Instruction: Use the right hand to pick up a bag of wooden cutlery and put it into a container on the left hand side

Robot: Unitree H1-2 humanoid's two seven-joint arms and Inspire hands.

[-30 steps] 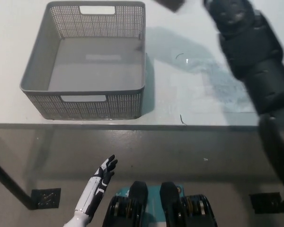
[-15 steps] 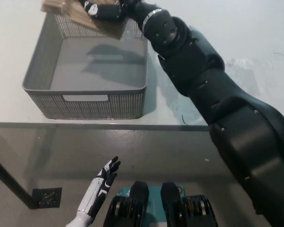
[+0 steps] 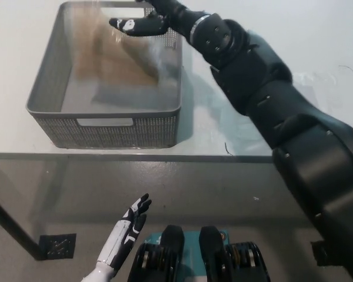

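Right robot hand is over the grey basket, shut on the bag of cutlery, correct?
Not quite. The head view shows the right robot hand over the grey basket, but open, not shut on the bag of cutlery, which is a brown blur inside the basket below it.

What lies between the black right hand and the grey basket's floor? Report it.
In the head view, the blurred bag of wooden cutlery fills that stretch, under the open right hand, inside the basket. The left hand rests below the table edge.
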